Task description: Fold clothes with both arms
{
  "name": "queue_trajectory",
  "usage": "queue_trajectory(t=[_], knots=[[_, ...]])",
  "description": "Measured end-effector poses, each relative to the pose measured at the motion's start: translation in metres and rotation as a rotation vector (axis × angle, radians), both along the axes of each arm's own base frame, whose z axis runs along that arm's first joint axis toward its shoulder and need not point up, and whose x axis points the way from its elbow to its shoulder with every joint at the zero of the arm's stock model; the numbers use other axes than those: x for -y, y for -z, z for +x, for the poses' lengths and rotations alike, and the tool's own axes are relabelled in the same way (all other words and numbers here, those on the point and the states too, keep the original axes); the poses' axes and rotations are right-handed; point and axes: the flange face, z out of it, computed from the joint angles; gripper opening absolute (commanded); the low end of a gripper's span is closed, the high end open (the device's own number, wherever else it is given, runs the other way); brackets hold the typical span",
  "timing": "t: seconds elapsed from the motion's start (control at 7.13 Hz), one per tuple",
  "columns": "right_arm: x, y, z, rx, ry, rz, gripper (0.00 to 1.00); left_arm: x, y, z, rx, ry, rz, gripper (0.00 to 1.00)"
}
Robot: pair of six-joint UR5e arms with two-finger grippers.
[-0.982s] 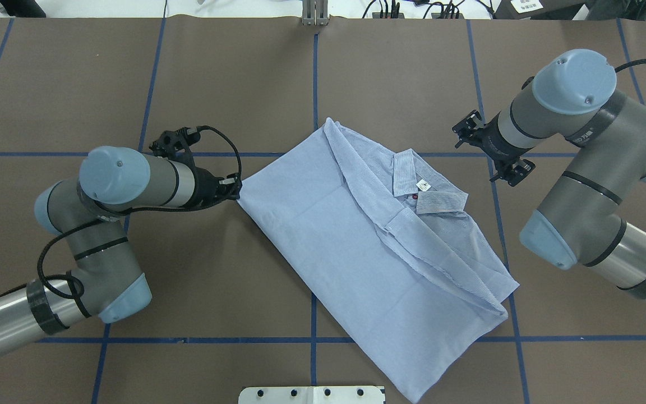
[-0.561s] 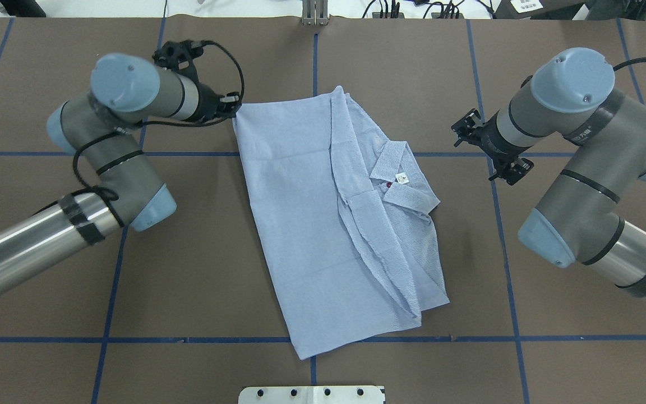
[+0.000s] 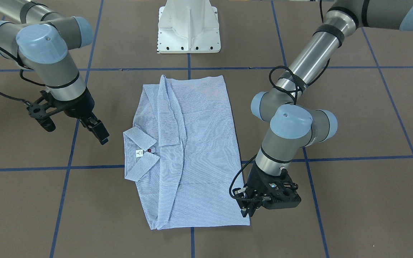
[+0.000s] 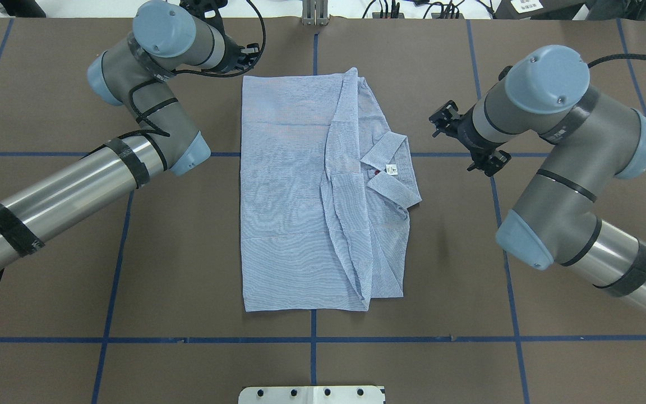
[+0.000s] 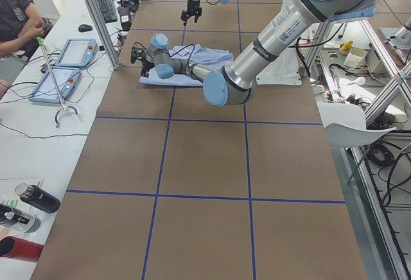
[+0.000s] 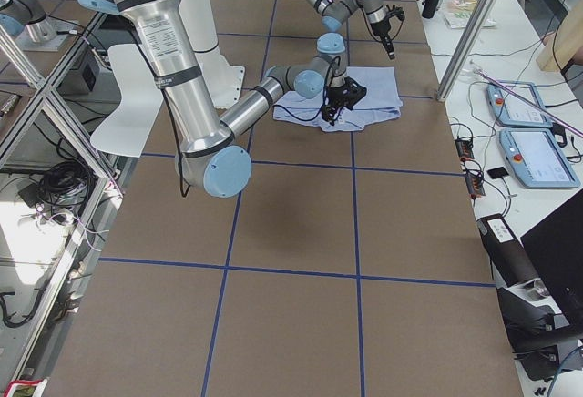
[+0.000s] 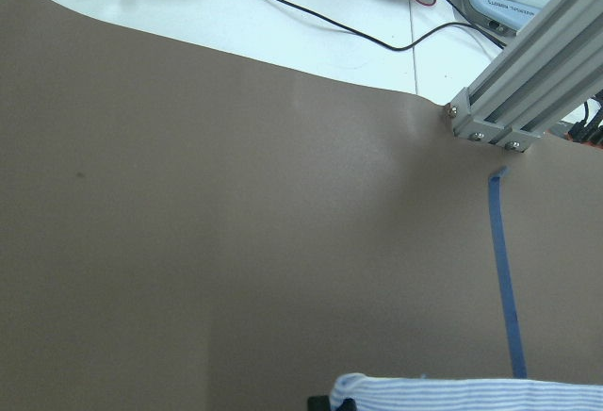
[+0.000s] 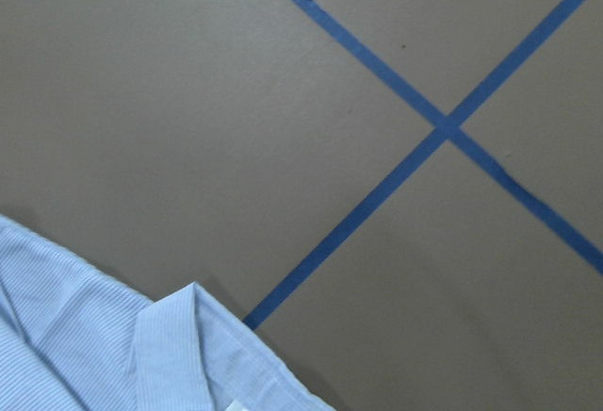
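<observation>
The light blue striped shirt (image 4: 289,196) lies flat in the middle of the table as a folded rectangle. Its collar (image 4: 390,151) and white neck tag (image 4: 391,169) face up on the right side. My left gripper (image 4: 243,63) is starting to open at the shirt's far left corner, low at the table; it is also in the front view (image 3: 246,212). The left wrist view shows that striped edge (image 7: 471,394) at the bottom. My right gripper (image 3: 99,132) is open and empty. It hovers just right of the collar without touching it. The right wrist view shows the collar edge (image 8: 94,336).
The white pedestal base (image 3: 188,32) stands at the near edge, behind the shirt's hem. An aluminium post (image 4: 315,14) stands at the far edge of the table, with cables and pendants beyond it. Blue tape lines (image 4: 312,339) cross the brown table cover.
My left gripper has pulled the shirt's corner toward the far edge. The shirt has swung from a diagonal to square with the table. The right arm has shifted slightly toward the collar.
</observation>
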Motion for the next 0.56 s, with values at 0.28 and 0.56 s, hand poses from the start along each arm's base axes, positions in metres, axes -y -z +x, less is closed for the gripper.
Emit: queue_trajectory(t=[0.28,0.56], knots=[[-0.035,0.034,-0.057,-0.023,0.014,0.114,1.00,0.004,0.015,-0.037,-0.027,0.001,0.029,0.46],[-0.083,0.059,-0.109,-0.034,0.092,0.173,1.00,-0.058,0.007,-0.098,-0.085,-0.076,0.040,0.46]])
